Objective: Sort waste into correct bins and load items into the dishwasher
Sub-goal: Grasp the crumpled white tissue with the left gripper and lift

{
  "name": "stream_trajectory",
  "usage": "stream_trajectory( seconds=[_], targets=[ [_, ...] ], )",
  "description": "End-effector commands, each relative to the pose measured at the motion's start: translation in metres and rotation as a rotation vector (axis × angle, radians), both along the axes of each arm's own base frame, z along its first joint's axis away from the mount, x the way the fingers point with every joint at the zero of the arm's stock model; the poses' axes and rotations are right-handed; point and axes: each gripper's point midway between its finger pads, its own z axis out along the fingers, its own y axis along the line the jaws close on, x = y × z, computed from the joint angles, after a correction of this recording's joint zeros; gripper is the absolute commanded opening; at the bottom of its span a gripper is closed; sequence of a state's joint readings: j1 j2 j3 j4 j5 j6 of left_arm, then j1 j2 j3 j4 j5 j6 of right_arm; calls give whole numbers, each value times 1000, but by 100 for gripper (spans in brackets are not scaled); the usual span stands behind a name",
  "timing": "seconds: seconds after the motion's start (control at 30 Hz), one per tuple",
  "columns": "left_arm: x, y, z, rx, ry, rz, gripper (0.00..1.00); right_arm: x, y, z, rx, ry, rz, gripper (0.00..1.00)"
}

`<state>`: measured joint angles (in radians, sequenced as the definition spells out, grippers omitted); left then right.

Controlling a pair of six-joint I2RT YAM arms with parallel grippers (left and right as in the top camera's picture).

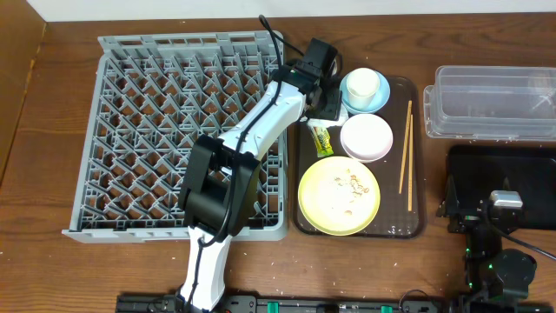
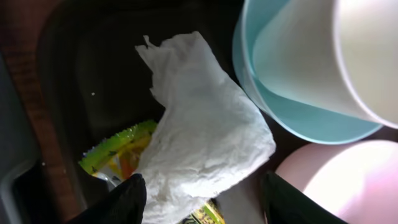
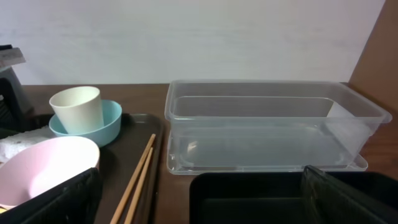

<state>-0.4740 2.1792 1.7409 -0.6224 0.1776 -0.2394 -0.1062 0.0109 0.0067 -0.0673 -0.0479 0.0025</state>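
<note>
The crumpled paper wad [image 2: 205, 137] lay at the far left end of the dark brown serving tray [image 1: 420, 130], and the left jaws had it between them. One finger [image 2: 127, 199] pressed against the wad's lower edge, while a sliver of dark tray showed between the paper and the other finger, so I could not tell whether the left jaws truly gripped it or only straddled it. The right jaws stood wide apart and held nothing. They were parked low at the near edge of the black tray [image 1: 521, 165], facing the clear tub [image 1: 495, 103].

The likeliest trouble was a weak hold. The paper looked loose and springy, and if only a fold was caught it could slide out on the lift or on the long carry across the tabletop to the bins. The yellow-green wrapper [image 2: 118, 152] lay partly under the wad, so a low pinch might have snagged it and taken both pieces to one bin. The light blue bowl [image 2: 298, 118], with the cream cup [image 2: 323, 56] standing in it, sat just beside the wad, and the pink bowl [image 2: 348, 180] was near. A sideways swing before rising could have knocked the cup over. The right arm beside the black tray might also have crowded the drop.
</note>
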Motion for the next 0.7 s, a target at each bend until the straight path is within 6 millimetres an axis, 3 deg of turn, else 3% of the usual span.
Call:
stream_trajectory(
  seconds=[0.0, 0.4, 0.67],
  targets=[
    [5, 2, -6, 12, -4, 11, 61, 0, -3, 0, -11, 1, -11, 99],
    [-1, 5, -34, 39, 49, 11, 61, 0, -3, 0, -11, 1, -11, 99],
    [-1, 5, -34, 39, 49, 11, 28, 0, -3, 0, -11, 1, -11, 99]
  ],
)
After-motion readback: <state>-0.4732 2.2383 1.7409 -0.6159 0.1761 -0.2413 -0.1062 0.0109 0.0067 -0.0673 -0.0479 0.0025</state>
